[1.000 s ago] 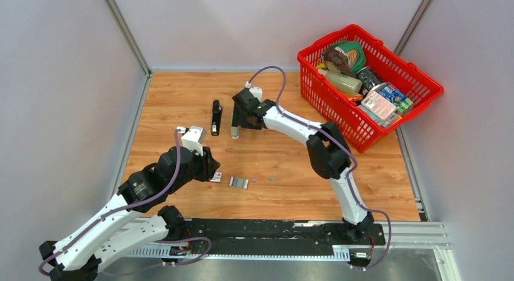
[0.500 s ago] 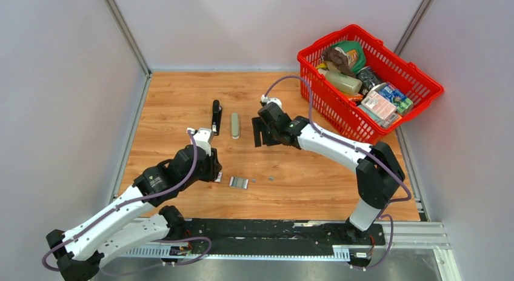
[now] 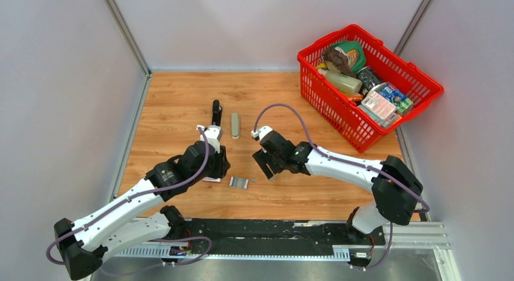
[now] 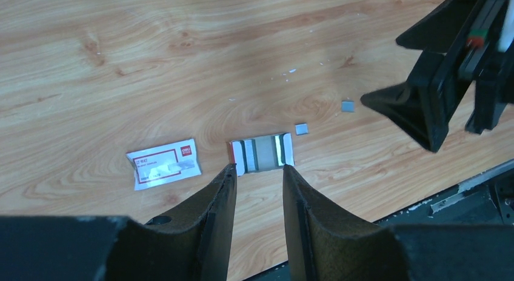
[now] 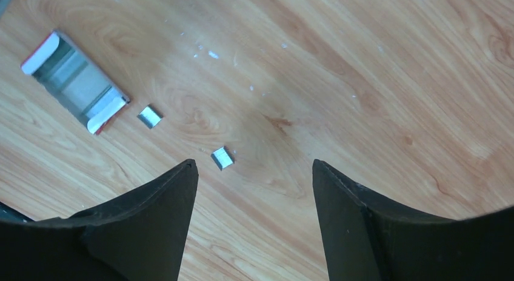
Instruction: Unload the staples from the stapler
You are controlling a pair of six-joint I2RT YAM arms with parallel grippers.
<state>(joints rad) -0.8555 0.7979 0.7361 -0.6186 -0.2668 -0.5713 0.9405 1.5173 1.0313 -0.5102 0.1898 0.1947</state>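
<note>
The black stapler (image 3: pixel 216 111) lies at the back of the table, its near end hidden by my left wrist. Two small staple bits (image 5: pixel 222 157) (image 5: pixel 149 117) lie loose on the wood; they also show in the left wrist view (image 4: pixel 301 129). My right gripper (image 5: pixel 254 166) is open wide and empty just above them; in the top view it (image 3: pixel 265 166) is right of centre. My left gripper (image 4: pixel 256 169) is open and empty, with its tips just short of a small open tray (image 4: pixel 263 152) holding silvery staple strips.
A pale grey bar (image 3: pixel 235 125) lies right of the stapler. A white-and-red box sleeve (image 4: pixel 163 171) lies left of the tray. A red basket (image 3: pixel 424 81) full of goods stands at the back right. The table's black front rail (image 3: pixel 273 228) is close.
My right gripper has left the grey bar beside the stapler and drawn back to the near side over the loose staples. My left arm has come down a little near the tray.
</note>
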